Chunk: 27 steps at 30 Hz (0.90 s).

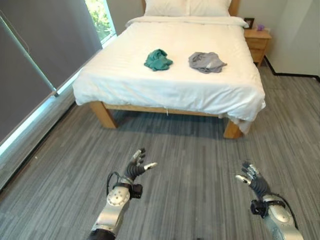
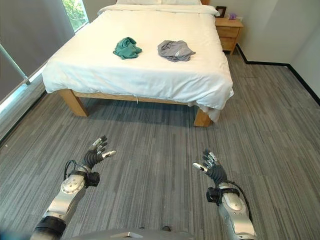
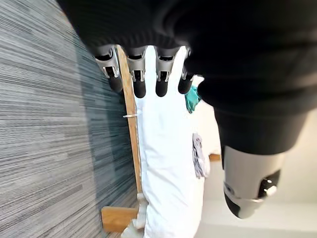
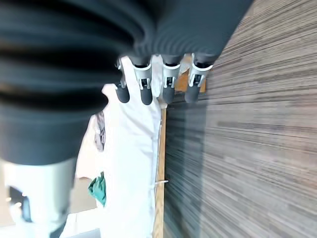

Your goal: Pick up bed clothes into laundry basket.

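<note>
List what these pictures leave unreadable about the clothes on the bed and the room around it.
- Green garment and grey garment: crumpled, so their type is unclear in the eye views.
- Nightstand: small objects on top too small to identify; the bed partly hides it.
- Pillows: cut off by the top edge.
- Under the bed: shadowed.
- Left hand and right hand are open, holding nothing.

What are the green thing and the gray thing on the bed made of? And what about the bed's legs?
The green garment looks like soft matte cloth, since it lies crumpled in loose folds. The gray garment also looks like cloth, wrinkled and limp, maybe slightly smoother. The bed legs seem to be light wood with a plain tan finish.
</note>
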Tool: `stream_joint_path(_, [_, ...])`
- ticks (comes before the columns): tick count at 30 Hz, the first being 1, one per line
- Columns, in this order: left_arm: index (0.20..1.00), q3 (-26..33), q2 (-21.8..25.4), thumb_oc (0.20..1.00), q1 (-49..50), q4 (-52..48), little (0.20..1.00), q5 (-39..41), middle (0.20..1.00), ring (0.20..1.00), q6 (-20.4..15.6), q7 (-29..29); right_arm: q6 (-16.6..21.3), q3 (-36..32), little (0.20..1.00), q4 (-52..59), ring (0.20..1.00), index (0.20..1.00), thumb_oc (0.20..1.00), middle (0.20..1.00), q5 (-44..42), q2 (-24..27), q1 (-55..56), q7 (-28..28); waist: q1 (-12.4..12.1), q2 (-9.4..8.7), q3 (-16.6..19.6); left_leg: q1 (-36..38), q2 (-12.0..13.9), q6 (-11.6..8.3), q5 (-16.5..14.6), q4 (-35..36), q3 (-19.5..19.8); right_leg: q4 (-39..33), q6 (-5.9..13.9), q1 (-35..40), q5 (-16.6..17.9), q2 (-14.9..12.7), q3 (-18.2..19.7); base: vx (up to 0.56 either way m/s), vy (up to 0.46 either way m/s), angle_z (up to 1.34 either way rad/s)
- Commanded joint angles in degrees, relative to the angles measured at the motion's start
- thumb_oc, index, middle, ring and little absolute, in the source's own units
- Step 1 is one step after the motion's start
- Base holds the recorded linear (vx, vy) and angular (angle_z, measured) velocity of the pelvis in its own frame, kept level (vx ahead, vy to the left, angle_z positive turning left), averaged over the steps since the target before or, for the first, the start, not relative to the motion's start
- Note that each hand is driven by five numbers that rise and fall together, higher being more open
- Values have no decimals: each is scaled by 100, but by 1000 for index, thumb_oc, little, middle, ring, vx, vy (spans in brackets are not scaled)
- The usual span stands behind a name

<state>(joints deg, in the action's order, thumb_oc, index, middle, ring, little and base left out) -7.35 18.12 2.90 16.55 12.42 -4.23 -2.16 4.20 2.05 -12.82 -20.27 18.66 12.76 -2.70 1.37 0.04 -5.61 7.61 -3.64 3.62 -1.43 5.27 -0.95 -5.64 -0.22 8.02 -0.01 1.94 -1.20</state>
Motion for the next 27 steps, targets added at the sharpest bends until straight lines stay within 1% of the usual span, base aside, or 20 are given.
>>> stream_joint_path(1, [1000, 95, -46, 1000, -323, 299, 1000, 402, 1000, 1000, -251, -191, 258, 55, 1000, 114, 1000, 1000, 1000, 1000, -157, -52, -123, -53, -131, -146, 209, -141, 162, -354, 319, -27, 208, 370, 667, -412, 503, -663, 143, 35, 29, 0])
stream_joint_path(5, [1000, 145, -34, 1000, -324, 208, 1000, 452, 1000, 1000, -244, -230, 250, 49, 1000, 274, 1000, 1000, 1000, 1000, 107, 74, -181, 13, -125, -139, 118, -208, 132, -311, 313, -27, 169, 502, 708, -561, 504, -720, 215, 3, 43, -3])
stream_joint_path(7, [1000, 149, 23, 1000, -408, 173, 1000, 459, 1000, 1000, -260, -268, 281, 47, 1000, 283, 1000, 1000, 1000, 1000, 72, 106, -298, 70, -114, -110, 11, -270, 119, -262, 313, -27, 144, 851, 733, -810, 456, -723, 264, -45, 73, -10])
stream_joint_path(9, [1000, 187, 70, 1000, -520, 219, 1000, 446, 1000, 1000, -265, -333, 309, 104, 1000, 285, 1000, 1000, 1000, 1000, 96, 151, -456, 117, -115, -78, -121, -327, 107, -194, 317, -27, 103, 1615, 800, -1286, 493, -686, 344, -65, 81, -22])
stream_joint_path(10, [1000, 223, 111, 1000, -550, 212, 1000, 423, 1000, 1000, -250, -359, 301, 131, 1000, 333, 1000, 1000, 1000, 1000, 167, 185, -524, 138, -108, -82, -191, -327, 95, -162, 320, -27, 98, 2105, 856, -1550, 711, -675, 376, -35, 98, -26])
stream_joint_path(11, [1000, 289, 163, 1000, -559, 196, 1000, 395, 1000, 1000, -244, -413, 318, 179, 1000, 398, 1000, 1000, 1000, 1000, 308, 217, -591, 169, -102, -52, -305, -292, 125, -111, 294, -29, 50, 2684, 859, -1805, 965, -680, 252, -3, 103, -22])
stream_joint_path(13, [1000, 378, 200, 1000, -546, 197, 1000, 452, 1000, 1000, -231, -447, 304, 239, 1000, 482, 1000, 1000, 1000, 1000, 494, 228, -652, 202, -56, 18, -462, -156, 187, -71, 215, -27, -45, 3483, 854, -2292, 1087, -731, 102, 93, 100, -38])
stream_joint_path(14, [1000, 432, 194, 1000, -541, 244, 1000, 455, 1000, 1000, -223, -441, 299, 244, 1000, 485, 1000, 1000, 1000, 1000, 586, 203, -644, 224, -18, 11, -492, -36, 194, -89, 150, -27, -100, 3393, 847, -2453, 1152, -850, -60, 351, 4, -37])
stream_joint_path(15, [1000, 513, 224, 1000, -512, 199, 1000, 379, 1000, 1000, -224, -441, 249, 219, 1000, 462, 1000, 1000, 1000, 1000, 525, 153, -593, 195, 118, -5, -488, 195, 212, -195, -37, -27, -152, 2729, 850, -2630, 1063, -1021, -314, 442, -67, -23])
stream_joint_path(16, [1000, 530, 218, 1000, -531, 210, 1000, 387, 1000, 1000, -233, -455, 251, 211, 1000, 428, 1000, 1000, 1000, 1000, 479, 147, -578, 185, 182, -27, -473, 300, 213, -249, -119, -27, -115, 2304, 852, -2663, 1061, -1027, -370, 521, -144, -15])
stream_joint_path(17, [1000, 532, 195, 1000, -591, 262, 1000, 427, 1000, 1000, -266, -473, 257, 199, 1000, 358, 1000, 1000, 1000, 1000, 458, 154, -556, 181, 293, -67, -477, 454, 191, -328, -213, -27, -28, 1681, 894, -2758, 1173, -1002, -374, 466, -154, -4])
stream_joint_path(18, [1000, 508, 179, 1000, -655, 375, 1000, 465, 1000, 1000, -279, -470, 246, 211, 1000, 348, 1000, 1000, 1000, 1000, 490, 177, -546, 181, 398, -34, -504, 629, 268, -410, -361, -27, 49, 1253, 948, -2725, 1329, -948, -424, 455, -154, 11])
stream_joint_path(19, [1000, 499, 157, 1000, -696, 413, 1000, 461, 1000, 1000, -276, -464, 228, 216, 1000, 356, 1000, 1000, 1000, 1000, 529, 195, -537, 174, 455, -40, -504, 710, 316, -462, -441, -27, 66, 1008, 983, -2772, 1435, -951, -482, 460, -161, 13])
stream_joint_path(20, [1000, 501, 112, 1000, -748, 460, 1000, 391, 1000, 1000, -275, -482, 228, 206, 1000, 370, 1000, 1000, 1000, 1000, 597, 216, -539, 173, 519, -35, -474, 851, 396, -534, -494, -27, 81, 683, 1038, -2863, 1609, -976, -692, 445, -184, 9])
stream_joint_path(21, [1000, 478, 105, 1000, -764, 449, 1000, 331, 1000, 1000, -272, -479, 221, 170, 1000, 423, 1000, 1000, 1000, 1000, 582, 235, -522, 156, 577, -34, -455, 949, 450, -591, -528, -27, 110, 718, 1088, -2925, 1693, -1034, -733, 421, -202, 15])
stream_joint_path(22, [1000, 441, 85, 1000, -735, 324, 1000, 336, 1000, 1000, -250, -430, 193, 95, 1000, 632, 1000, 1000, 1000, 1000, 528, 248, -422, 119, 596, 1, -425, 975, 529, -654, -480, -27, 149, 748, 1039, -2808, 1584, -1008, -755, 368, -181, 27])
stream_joint_path(23, [1000, 387, 40, 1000, -783, 336, 1000, 327, 1000, 1000, -261, -461, 234, 133, 1000, 542, 1000, 1000, 1000, 1000, 479, 262, -460, 131, 590, 33, -435, 1067, 621, -672, -328, -27, 141, 920, 947, -2794, 1601, -950, -788, 328, -175, 39])
stream_joint_path(24, [1000, 311, -7, 1000, -826, 330, 1000, 339, 1000, 1000, -261, -433, 234, 114, 1000, 579, 1000, 1000, 1000, 1000, 433, 332, -475, 105, 613, 112, -424, 1035, 787, -761, -111, -356, 132, 1051, 852, -2706, 1423, -829, -752, 368, -179, 39])
stream_joint_path(25, [1000, 273, -25, 1000, -847, 312, 1000, 394, 1000, 1000, -280, -439, 251, 137, 1000, 507, 1000, 1000, 1000, 1000, 392, 389, -545, 146, 630, 150, -445, 856, 862, -829, 156, -947, 138, 1188, 728, -2663, 1323, -785, -756, 355, -224, 29])
stream_joint_path(27, [1000, 278, -128, 1000, -885, 359, 1000, 650, 1000, 1000, -284, -428, 265, 164, 1000, 535, 1000, 1000, 1000, 1000, 229, 519, -629, 137, 624, 71, -469, 195, 911, -978, 1030, -2791, 11, 1269, 423, -2355, 1023, -749, -771, 428, -362, 34])
